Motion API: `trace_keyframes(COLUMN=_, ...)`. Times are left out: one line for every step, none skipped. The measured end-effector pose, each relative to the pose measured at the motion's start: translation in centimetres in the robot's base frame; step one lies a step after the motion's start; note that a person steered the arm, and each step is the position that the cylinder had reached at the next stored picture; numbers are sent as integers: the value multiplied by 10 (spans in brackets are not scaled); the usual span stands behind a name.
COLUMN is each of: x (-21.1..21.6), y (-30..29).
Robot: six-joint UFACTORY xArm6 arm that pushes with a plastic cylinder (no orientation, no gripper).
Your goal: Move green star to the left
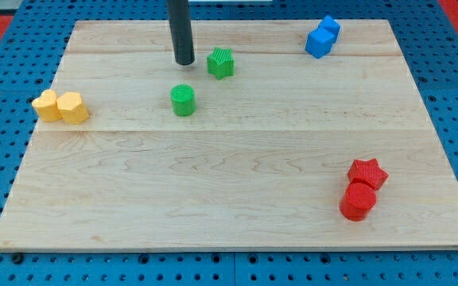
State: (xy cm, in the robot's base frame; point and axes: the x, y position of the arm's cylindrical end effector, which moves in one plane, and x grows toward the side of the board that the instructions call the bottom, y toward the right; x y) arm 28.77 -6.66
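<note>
The green star (221, 63) lies on the wooden board (237, 183) near the view's top, left of centre. My tip (184, 60) stands just to the star's left, a small gap apart from it. A green cylinder (183, 100) sits below my tip, towards the view's bottom-left of the star.
Two yellow blocks (60, 106) touch each other at the board's left edge. Two blue blocks (323, 36) sit at the top right. A red star (368, 172) and a red cylinder (358, 201) touch at the bottom right. Blue pegboard surrounds the board.
</note>
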Motion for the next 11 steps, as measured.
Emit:
trace_keyframes(x=-2, y=60)
trace_keyframes(x=10, y=133)
trace_keyframes(x=16, y=149)
trace_keyframes(x=16, y=155)
trace_keyframes(x=15, y=168)
trace_keyframes(x=56, y=196)
trace_keyframes(x=69, y=148)
trace_keyframes(x=68, y=70)
trace_keyframes(x=57, y=35)
trace_keyframes(x=36, y=31)
trace_keyframes(x=24, y=65)
